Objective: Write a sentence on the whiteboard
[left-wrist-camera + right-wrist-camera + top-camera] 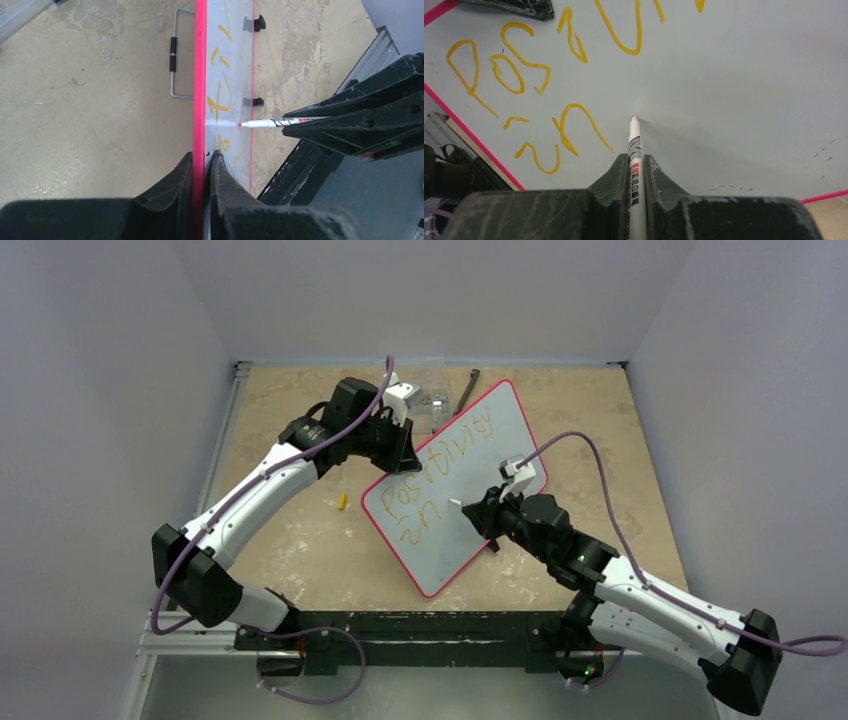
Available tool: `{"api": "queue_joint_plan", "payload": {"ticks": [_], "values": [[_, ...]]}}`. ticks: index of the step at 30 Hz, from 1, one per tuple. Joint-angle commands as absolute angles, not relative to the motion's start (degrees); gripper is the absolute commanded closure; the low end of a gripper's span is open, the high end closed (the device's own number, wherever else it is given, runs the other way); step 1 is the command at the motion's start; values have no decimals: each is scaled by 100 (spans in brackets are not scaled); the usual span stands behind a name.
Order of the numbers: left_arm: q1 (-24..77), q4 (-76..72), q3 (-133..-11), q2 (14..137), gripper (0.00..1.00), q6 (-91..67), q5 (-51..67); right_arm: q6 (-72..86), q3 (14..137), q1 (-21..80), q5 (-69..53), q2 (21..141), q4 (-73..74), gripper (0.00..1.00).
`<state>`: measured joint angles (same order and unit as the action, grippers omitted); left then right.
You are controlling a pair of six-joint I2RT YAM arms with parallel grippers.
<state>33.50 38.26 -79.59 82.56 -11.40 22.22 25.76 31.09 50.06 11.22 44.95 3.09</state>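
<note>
— Right gripper (635, 157), fingers closed tight on a marker (634, 131), tip aimed at the whiteboard (440, 552). Is it on the surface?

— At it or a hair off; the wrist view won't settle that. The tip sits just right of "in", the second line of the sentence (437, 468), with "Positivity" above it.

— So which way does the next stroke run?

— Probably along the whiteboard's long axis. That is rightward from the tip in the right wrist view. From above, it is away from the arm bases and toward the far right. That way it is all bare white. The marker's own axis meets the surface roughly square on, going by the left wrist view.

— And the whiteboard itself?

— Mid-table, slanted across it. It appears tipped up off the table; the left wrist view shows it almost edge-on. Left gripper (202, 157) pinches the red frame on the far-left long edge, jaws nearly closed around it.

— Which arm is nearer the blank stretch?

— The right, clearly. The left looks to be only steadying.

— Containers?

— One clear box (432, 405) at the far edge, behind the left gripper. Something metallic is in it, too small to name. A small yellow cap (342, 502) lies loose on the table left of the whiteboard, inside nothing.
</note>
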Motion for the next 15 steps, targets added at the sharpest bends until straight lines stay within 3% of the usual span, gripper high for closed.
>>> {"api": "queue_joint_plan", "payload": {"ticks": [1,15], "values": [[3385,4351,-7787,8257,100,-501,1314,2457,3336,4983,1322,4566,33,100],[3454,4376,-7787,8240,100,-467,1216,2348,3580,4984,1506,4956,-228,100]]}}
